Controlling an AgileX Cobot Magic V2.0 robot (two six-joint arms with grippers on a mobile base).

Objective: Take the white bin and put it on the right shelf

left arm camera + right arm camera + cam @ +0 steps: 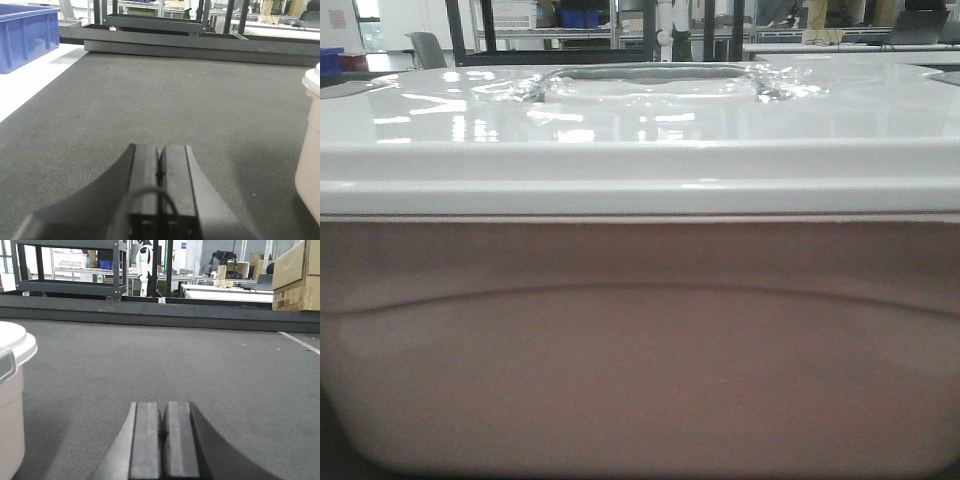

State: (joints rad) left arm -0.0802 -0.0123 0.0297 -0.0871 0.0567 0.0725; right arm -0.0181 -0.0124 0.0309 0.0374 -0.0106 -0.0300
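Note:
The white bin (640, 340) fills the front view, its pinkish wall below a glossy white lid with a recessed handle (650, 75). In the left wrist view a corner of the bin (311, 150) shows at the right edge, and my left gripper (159, 150) lies low over grey carpet to its left, shut with nothing between its fingers. The bin's other end (11, 405) sits at the left edge of the right wrist view. There my right gripper (163, 407) is also shut and empty, apart from the bin. The right shelf cannot be made out.
A blue crate (25, 37) stands on a white surface at far left. A low dark platform edge (200, 47) and a dark-framed rack (70, 285) cross the background. Cardboard boxes (297, 277) sit at far right. Grey carpet (200, 360) lies ahead of both grippers.

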